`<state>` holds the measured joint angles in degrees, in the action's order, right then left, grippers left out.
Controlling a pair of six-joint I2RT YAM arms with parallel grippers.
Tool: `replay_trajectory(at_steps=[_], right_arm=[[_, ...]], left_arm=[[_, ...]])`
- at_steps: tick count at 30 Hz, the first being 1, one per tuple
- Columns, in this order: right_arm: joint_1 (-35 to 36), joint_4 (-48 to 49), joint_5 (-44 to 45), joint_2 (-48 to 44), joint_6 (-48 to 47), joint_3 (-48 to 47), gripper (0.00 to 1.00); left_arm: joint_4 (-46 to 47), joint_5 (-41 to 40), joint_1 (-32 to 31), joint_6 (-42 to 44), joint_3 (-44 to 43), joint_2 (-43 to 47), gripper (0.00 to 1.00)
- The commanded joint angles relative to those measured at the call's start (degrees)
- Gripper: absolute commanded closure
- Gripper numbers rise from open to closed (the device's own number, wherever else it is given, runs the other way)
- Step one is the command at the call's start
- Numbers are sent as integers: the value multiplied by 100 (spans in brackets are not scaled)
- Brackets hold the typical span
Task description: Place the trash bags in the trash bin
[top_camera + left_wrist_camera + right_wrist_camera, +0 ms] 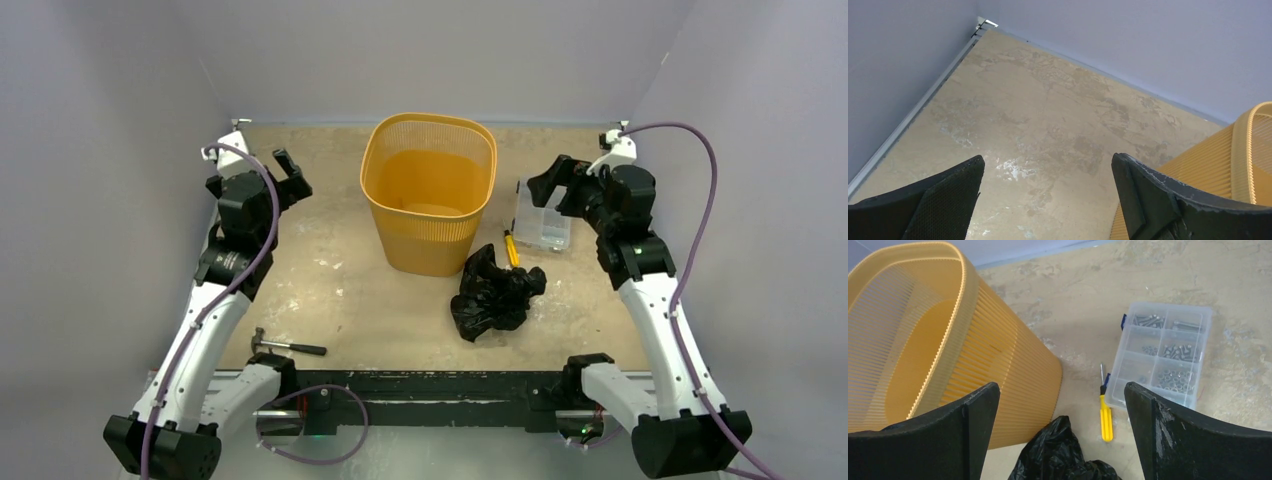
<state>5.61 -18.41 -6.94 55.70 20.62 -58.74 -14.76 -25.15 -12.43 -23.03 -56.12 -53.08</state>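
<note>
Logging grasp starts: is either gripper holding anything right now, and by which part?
Nothing is held. The left gripper and right gripper are both open and empty; the wrinkled black plastic bag lies untouched.

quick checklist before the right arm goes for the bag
1. Right gripper open: ok.
2. Left gripper open, away from the bag: ok.
3. Trash bin upright, mouth unobstructed: ok.
4. Trash bag lying crumpled on the table beside the bin, unheld: ok.
5. Screwdriver clear of the bag: cannot tell, it lies close to the bag's far edge.
</note>
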Motion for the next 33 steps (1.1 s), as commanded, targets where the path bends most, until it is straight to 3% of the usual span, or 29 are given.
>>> replay_trajectory(at_steps=[1, 4, 8, 13, 18, 33], right_arm=[[-4, -63, -227, -149, 229, 301, 1], [-6, -70, -406, -261, 565, 667, 1], [-7, -15, -181, -230, 981, 956, 1], [-6, -29, 123, -101, 1173, 935, 1], [-6, 113, 277, 65, 1221, 1034, 1], [-9, 640, -963, 2456, 1046, 733, 1]], left_arm=[[-211, -188, 12, -369, 65, 216, 1], [-577, 143, 12, -425, 16, 248, 1], [-1219, -294, 12, -1518, 65, 335, 1], [-750, 232, 12, -1215, 292, 443, 1], [-949, 386, 12, -1073, 127, 281, 1], [-914, 838, 12, -811, 154, 16, 1]])
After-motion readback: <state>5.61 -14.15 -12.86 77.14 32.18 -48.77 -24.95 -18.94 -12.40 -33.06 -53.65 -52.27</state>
